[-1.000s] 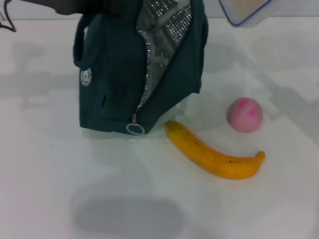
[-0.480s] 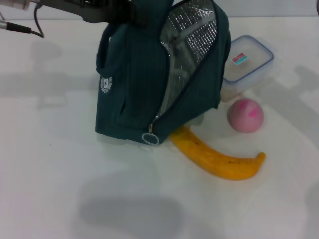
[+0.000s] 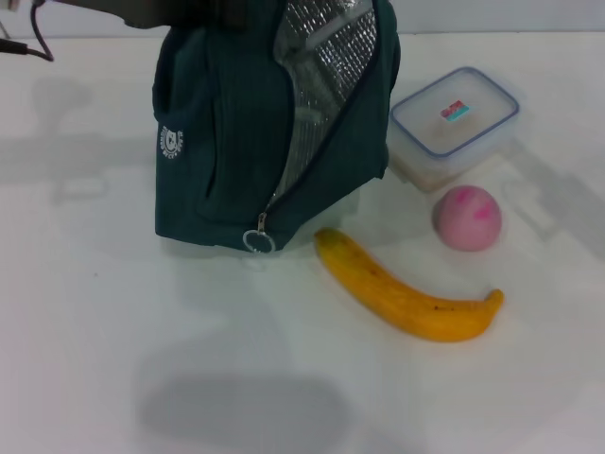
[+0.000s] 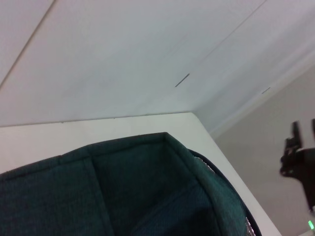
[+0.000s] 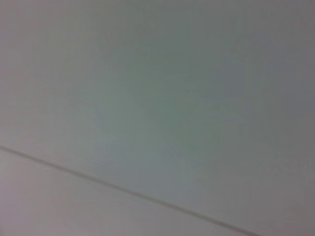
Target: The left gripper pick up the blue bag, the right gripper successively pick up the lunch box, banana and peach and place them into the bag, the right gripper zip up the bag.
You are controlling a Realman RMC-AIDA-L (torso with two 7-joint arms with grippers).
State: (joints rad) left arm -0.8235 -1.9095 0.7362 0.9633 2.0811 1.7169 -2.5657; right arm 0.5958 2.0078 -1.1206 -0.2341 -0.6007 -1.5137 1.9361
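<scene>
The blue bag (image 3: 255, 142) hangs tilted over the table's centre left, its zip open and the silver lining (image 3: 326, 57) showing. The ring zip pull (image 3: 257, 242) hangs low at its front. My left gripper (image 3: 184, 11) is a blurred dark shape at the bag's top, shut on it. The left wrist view shows the bag's fabric (image 4: 123, 191) from close above. To the right of the bag the lunch box (image 3: 455, 121) sits on the table with its lid on. The peach (image 3: 466, 218) lies just in front of it. Nearer to me lies the banana (image 3: 406, 298). The right gripper is out of view.
The white table (image 3: 95, 331) extends left of the bag and in front of it. A black object (image 4: 298, 160) that I cannot identify shows far off in the left wrist view. The right wrist view shows only a plain pale surface.
The bag swung right and then back left with the left arm. The lunch box went from the far top edge to a spot beside the peach. Banana and peach stayed.
</scene>
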